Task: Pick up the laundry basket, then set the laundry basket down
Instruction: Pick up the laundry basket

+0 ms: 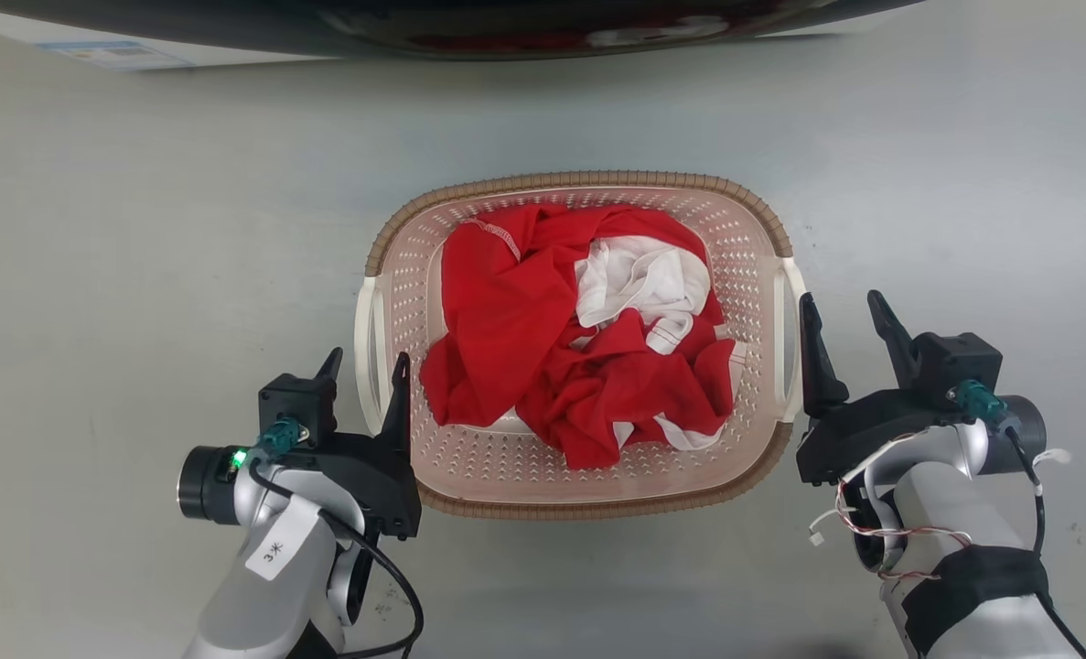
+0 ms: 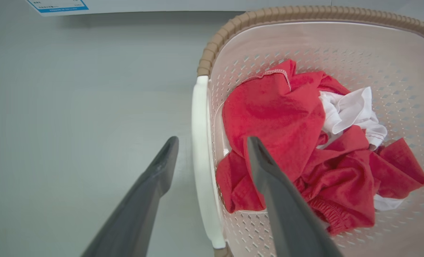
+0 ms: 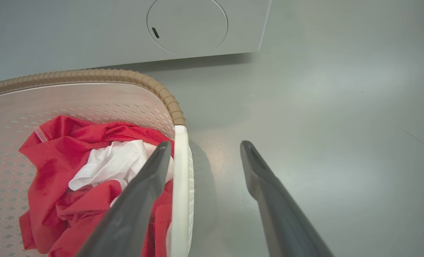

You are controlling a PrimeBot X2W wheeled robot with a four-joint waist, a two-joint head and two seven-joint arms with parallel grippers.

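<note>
Head view shows cream perforated laundry basket (image 1: pixel 579 179), brown-rimmed, white-handled; left end effector (image 1: pixel 369 357) and right end effector (image 1: pixel 841 298) gape wide.

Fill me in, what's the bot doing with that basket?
It looks like the setup for a two-arm pickup. The laundry basket, holding red and white clothes, looks to sit on the grey floor. The left end effector is open, its fingers straddling the left white handle. The right end effector is open too, at the right white handle; in the right wrist view that handle lies between its fingers. Neither is closed, so no lift yet.
</note>
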